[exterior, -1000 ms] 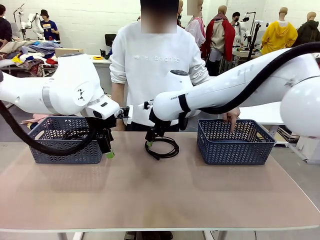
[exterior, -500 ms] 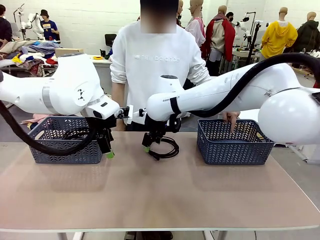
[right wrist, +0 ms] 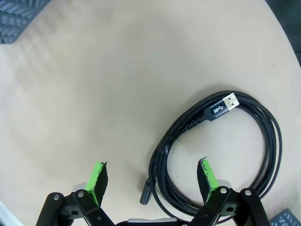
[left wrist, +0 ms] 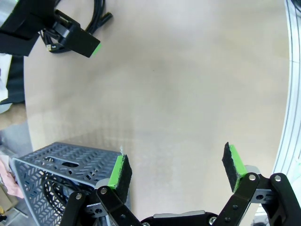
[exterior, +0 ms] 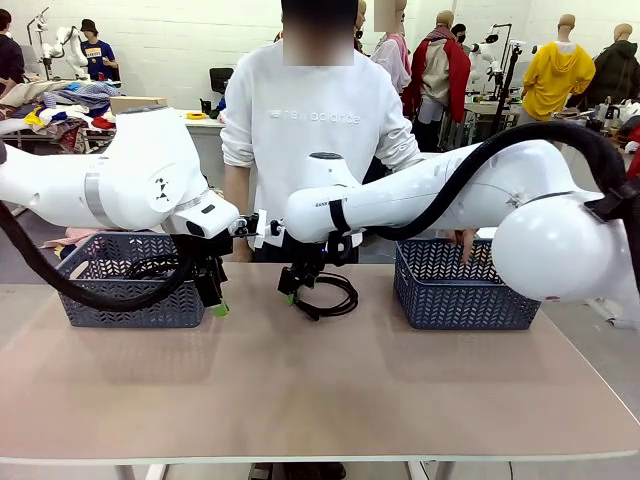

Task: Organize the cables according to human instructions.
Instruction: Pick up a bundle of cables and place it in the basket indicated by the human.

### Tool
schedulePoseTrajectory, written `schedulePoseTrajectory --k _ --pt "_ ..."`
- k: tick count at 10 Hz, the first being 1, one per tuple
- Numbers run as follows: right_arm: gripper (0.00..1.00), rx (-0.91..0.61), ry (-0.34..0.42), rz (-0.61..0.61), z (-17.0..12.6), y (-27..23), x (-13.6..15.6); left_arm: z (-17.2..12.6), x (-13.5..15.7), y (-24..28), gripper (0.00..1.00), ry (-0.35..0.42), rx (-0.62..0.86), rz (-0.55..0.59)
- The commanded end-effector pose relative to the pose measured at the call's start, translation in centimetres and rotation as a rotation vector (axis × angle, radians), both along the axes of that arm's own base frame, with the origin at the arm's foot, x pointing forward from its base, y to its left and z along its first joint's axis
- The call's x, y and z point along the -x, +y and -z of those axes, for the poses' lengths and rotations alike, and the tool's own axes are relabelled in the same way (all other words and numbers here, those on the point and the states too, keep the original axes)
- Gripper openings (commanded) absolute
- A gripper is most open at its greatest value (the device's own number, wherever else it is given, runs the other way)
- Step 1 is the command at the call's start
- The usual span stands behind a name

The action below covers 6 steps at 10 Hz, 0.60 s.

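One black coiled cable [exterior: 348, 288] with a USB plug [right wrist: 220, 107] lies on the table in front of the person. My right gripper [exterior: 292, 291] hovers open just over the coil's left edge; in the right wrist view its fingers [right wrist: 153, 175] straddle the near side of the loop without touching it. Another cable [exterior: 150, 266] lies inside the left basket [exterior: 130, 305]. At that basket's right front corner my left gripper [exterior: 216, 302] hangs open and empty [left wrist: 176, 167] above bare table.
A second dark mesh basket [exterior: 465, 295] stands at the right, and the person's hand [exterior: 465, 243] points down into it. The person stands at the far edge. The near half of the table is bare.
My right arm has swung a little to the left and lower over the coiled cable. The left arm and the person's hand have stayed put.
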State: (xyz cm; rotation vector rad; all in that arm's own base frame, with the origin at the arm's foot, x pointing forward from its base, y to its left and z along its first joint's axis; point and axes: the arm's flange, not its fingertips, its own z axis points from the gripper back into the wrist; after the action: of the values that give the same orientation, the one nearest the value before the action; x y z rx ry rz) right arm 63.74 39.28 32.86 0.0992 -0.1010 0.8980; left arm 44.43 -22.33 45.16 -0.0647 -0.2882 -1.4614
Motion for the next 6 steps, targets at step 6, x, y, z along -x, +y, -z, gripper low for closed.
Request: schedulePoseTrajectory --k 6 --pt "1.00 0.090 0.007 0.064 1.5 0.1 -1.4 0.0 0.1 0.1 1.00 -0.002 0.001 -0.006"
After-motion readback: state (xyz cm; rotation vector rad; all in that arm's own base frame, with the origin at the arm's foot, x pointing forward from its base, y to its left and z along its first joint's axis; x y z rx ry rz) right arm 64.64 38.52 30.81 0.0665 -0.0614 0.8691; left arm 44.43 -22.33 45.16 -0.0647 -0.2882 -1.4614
